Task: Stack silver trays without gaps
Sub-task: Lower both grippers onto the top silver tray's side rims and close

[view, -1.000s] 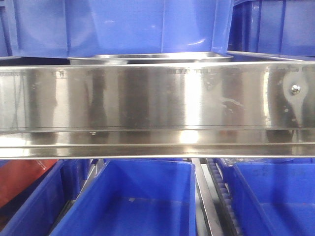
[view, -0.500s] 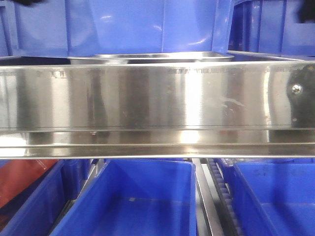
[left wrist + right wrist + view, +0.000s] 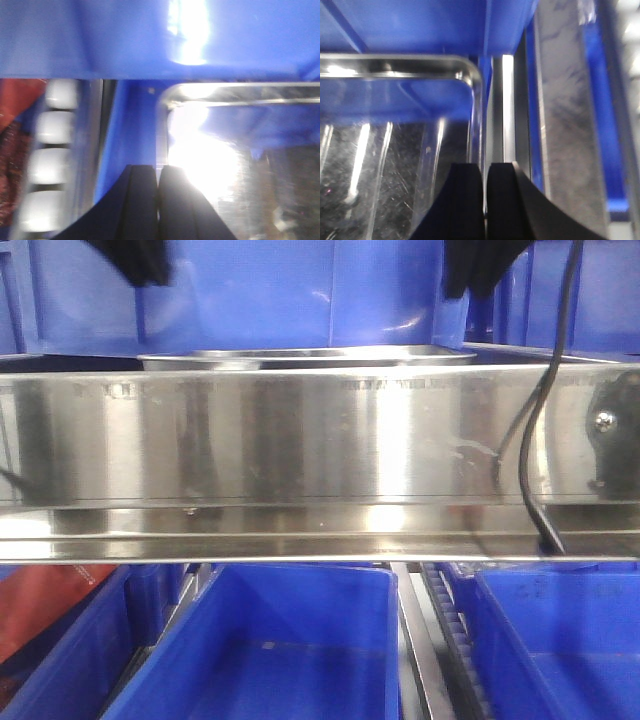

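A silver tray [image 3: 300, 358] sits on the upper shelf behind the steel rail, with only its shiny rim showing in the front view. My left gripper [image 3: 148, 278] hangs above the tray's left end and my right gripper [image 3: 462, 288] above its right end, both higher than the rim. In the left wrist view the left gripper [image 3: 158, 170] is shut, lined up over the tray's left rim [image 3: 162, 127]. The right wrist view shows the right gripper [image 3: 485, 167] shut, over the tray's right rim [image 3: 479, 115]. Neither gripper holds anything.
A long steel shelf rail [image 3: 300, 450] with a screw [image 3: 601, 421] spans the front. A blue bin [image 3: 280, 290] stands behind the tray and further blue bins [image 3: 270, 650] sit below. White rollers [image 3: 55, 130] run left of the tray. A black cable [image 3: 530, 440] hangs at the right.
Both grippers have come down into the top of the front view, left and right of the tray. The black cable now hangs across the rail on the right. The tray has not moved.
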